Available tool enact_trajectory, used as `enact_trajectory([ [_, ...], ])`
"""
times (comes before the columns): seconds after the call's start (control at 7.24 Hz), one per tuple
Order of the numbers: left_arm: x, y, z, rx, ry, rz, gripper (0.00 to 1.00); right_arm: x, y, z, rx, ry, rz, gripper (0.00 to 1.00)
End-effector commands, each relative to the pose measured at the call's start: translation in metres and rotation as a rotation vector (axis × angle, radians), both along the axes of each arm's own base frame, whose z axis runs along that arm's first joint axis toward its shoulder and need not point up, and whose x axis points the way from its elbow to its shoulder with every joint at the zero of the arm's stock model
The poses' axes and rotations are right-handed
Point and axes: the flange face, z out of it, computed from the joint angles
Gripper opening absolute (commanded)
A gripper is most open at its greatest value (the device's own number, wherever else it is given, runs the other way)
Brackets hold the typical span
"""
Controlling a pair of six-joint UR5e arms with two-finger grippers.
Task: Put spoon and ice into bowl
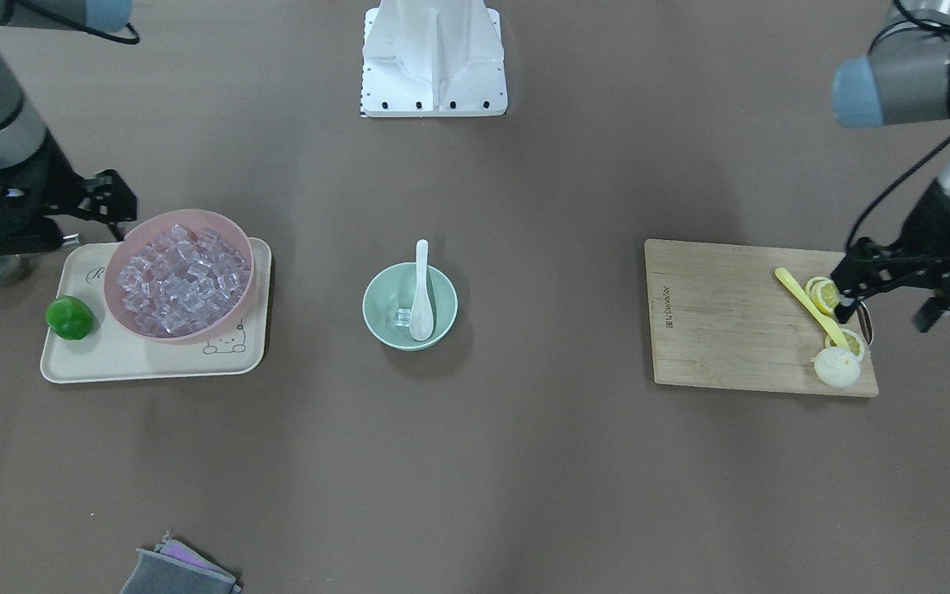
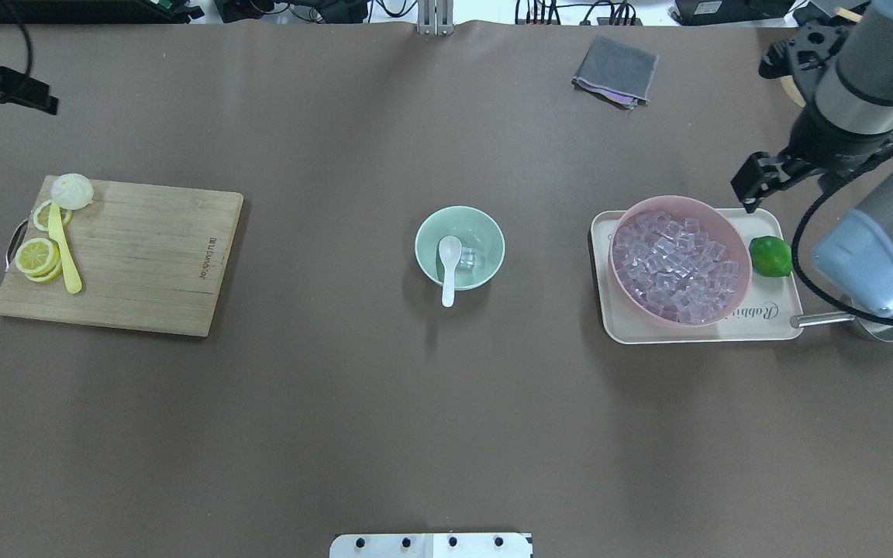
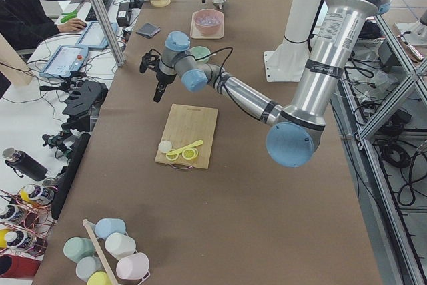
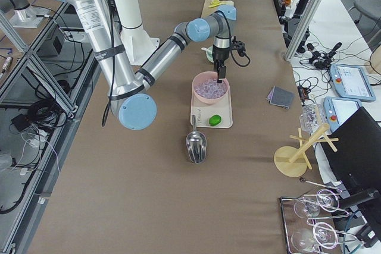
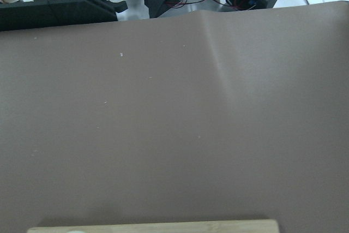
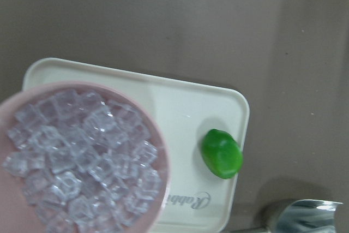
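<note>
The mint-green bowl point(image 1: 378, 285) stands at the table's middle and also shows in the overhead view point(image 2: 485, 232). The white spoon point(image 1: 420, 297) lies in it, scoop down inside and handle over the rim toward the robot. One clear ice cube point(image 1: 402, 315) sits in the bowl beside the scoop. My left gripper point(image 1: 887, 305) hangs open and empty over the cutting board's end. My right gripper point(image 1: 83, 223) is beside the pink bowl's rim; it looks open and empty. Neither wrist view shows any fingers.
A pink bowl point(image 1: 179, 276) full of ice cubes and a green lime point(image 1: 70, 318) sit on a cream tray point(image 1: 112, 355). A steel scoop point(image 2: 842, 318) lies beside the tray. A wooden board point(image 1: 731, 330) holds lemon slices, a yellow utensil point(image 1: 809, 305) and a white bun. A grey cloth point(image 1: 178, 573) lies at the operators' edge.
</note>
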Motion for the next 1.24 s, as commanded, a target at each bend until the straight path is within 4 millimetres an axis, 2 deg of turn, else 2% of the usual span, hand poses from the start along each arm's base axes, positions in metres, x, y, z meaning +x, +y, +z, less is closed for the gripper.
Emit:
enact_trajectory([
  [0.0, -0.136, 0.013, 0.059, -0.052, -0.132, 0.062, 0.98, 0.093, 0.013, 0.100, 0.012, -0.055, -0.059, 1.00],
  [0.14, -0.178, 0.022, 0.078, -0.098, -0.164, 0.083, 0.98, 0.143, 0.011, 0.165, 0.036, -0.105, -0.076, 1.00],
  [0.28, -0.203, 0.040, 0.106, -0.139, -0.158, 0.056, 0.98, 0.192, 0.008, 0.226, 0.043, -0.172, -0.072, 1.00],
  [0.41, -0.204, 0.056, 0.136, -0.192, -0.124, 0.063, 0.98, 0.227, 0.009, 0.264, 0.031, -0.188, -0.049, 1.00],
  [0.55, -0.203, 0.063, 0.144, -0.211, -0.117, 0.063, 0.98, 0.248, 0.023, 0.289, -0.005, -0.184, -0.017, 1.00],
  [0.69, -0.202, 0.073, 0.159, -0.236, -0.114, 0.069, 0.98, 0.258, 0.033, 0.299, -0.025, -0.181, 0.005, 1.00],
  [0.97, -0.202, 0.076, 0.163, -0.243, -0.114, 0.069, 0.98, 0.270, 0.054, 0.309, -0.057, -0.196, 0.048, 1.00],
  [1.11, -0.201, 0.076, 0.168, -0.253, -0.114, 0.071, 0.98, 0.273, 0.054, 0.307, -0.059, -0.198, 0.057, 1.00],
])
